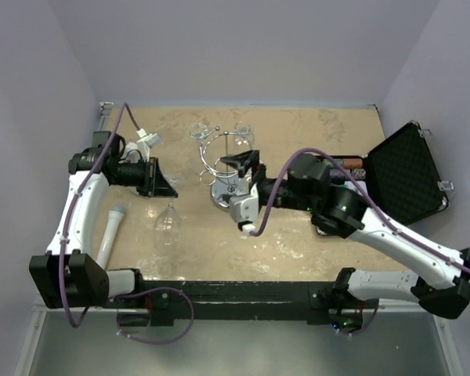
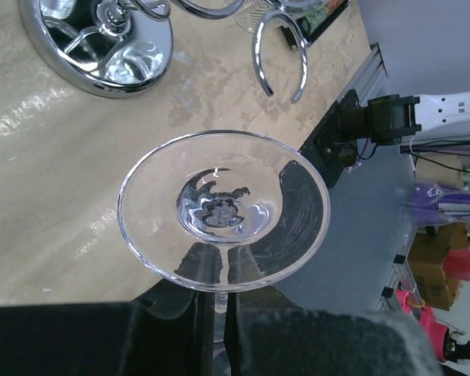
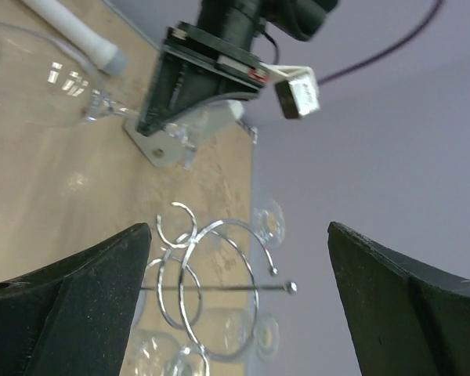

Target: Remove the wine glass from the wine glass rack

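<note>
Fingers [image 2: 160, 337] of the left tool [image 2: 222, 312] pinch the stem of the wine glass [image 2: 223, 207] close to its round foot, glass over the bench [image 2: 55, 196] and apart from the wine glass rack [image 2: 102, 47], whose hooks sit just beside the right tool [image 3: 239, 231], spread wide, empty.

Pale lilac walls [image 1: 235, 55] enclose a mottled beige tabletop [image 1: 321, 129] — black beam along its near edge.

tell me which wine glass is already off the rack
The wine glass clamped by its stem in the left pincer; the others hang at the rack.
</note>
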You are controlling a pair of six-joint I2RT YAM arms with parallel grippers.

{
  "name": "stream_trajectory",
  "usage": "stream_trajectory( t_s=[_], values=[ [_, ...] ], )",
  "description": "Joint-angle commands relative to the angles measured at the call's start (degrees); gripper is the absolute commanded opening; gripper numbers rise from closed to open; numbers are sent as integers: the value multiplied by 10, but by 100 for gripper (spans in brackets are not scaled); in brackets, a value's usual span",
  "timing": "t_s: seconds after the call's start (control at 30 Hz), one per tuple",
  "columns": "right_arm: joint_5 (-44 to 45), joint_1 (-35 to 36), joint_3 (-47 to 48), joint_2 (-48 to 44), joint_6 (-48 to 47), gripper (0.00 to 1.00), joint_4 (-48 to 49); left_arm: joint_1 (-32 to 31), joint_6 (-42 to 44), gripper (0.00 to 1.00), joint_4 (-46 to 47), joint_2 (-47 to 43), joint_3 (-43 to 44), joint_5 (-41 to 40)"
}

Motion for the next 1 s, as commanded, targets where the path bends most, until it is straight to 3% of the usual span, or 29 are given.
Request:
stream_trajectory(
  t_s=[0.0,0.27,0.43,0.53,0.73,0.97],
  values=[
    [-21,60,13,28,-61,99,2,26,8,0,-43,-61,-27,68],
    [-44,157,-40,48,-109,99,21,50,-28,0,-30,-63,-84,74],
    [30,205,-78,77,-208,98,28,51,-13,0,-65,-38,-92,126],
    [57,226,-61,108,-222,98,25,50,-19,0,-76,-37,-106,155],
    [83,236,-76,150,-258,97,34,50,-85,0,-43,-28,-164,194],
    [79,239,-111,170,-308,99,79,50,-199,0,57,-25,-277,303]
  ],
)
